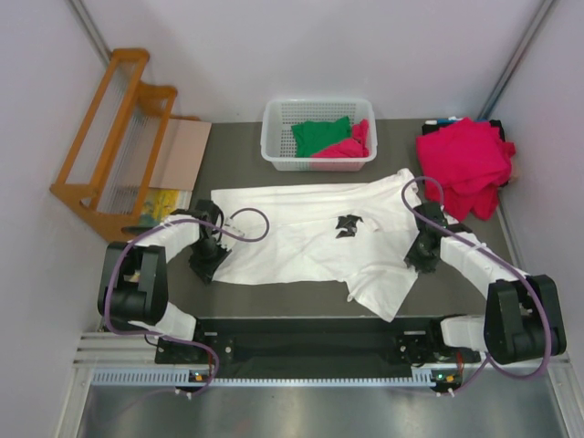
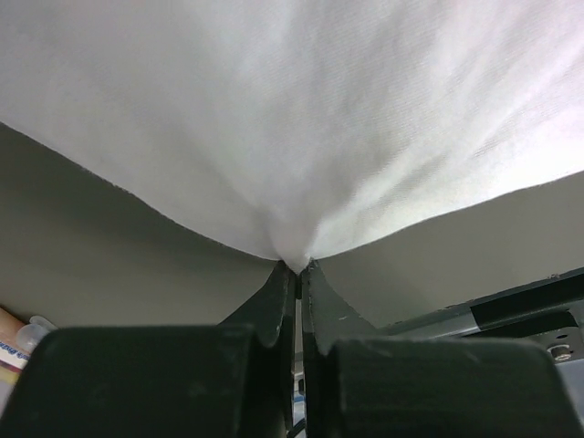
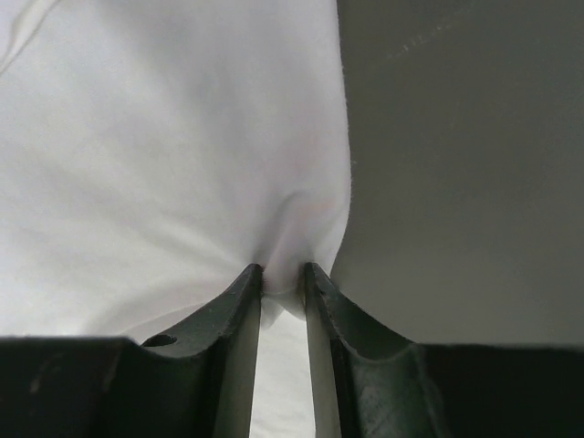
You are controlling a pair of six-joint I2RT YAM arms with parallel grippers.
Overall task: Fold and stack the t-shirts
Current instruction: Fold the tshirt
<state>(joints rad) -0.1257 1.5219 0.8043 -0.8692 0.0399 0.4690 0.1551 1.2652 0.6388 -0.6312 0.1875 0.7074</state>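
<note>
The white t-shirt (image 1: 292,239) lies spread across the middle of the table (image 1: 242,155) with its black print facing up, laid flat so it can be folded. The left gripper (image 2: 294,266) is clenched on the shirt's lower left corner, and the cloth fans out from the pinch. The right gripper (image 3: 283,274) is nipped onto the shirt's right-hand edge, with bare table beside it. Holding both ends low looks like a way to keep the cloth taut and wrinkle-free, probably before the near edge is lifted over.

A green shirt (image 1: 319,135) and a pink shirt (image 1: 354,146) wait in the basket (image 1: 274,146) at upper centre. A pile of pink shirts (image 1: 465,164) sits at the upper right, close beside the white t-shirt.
</note>
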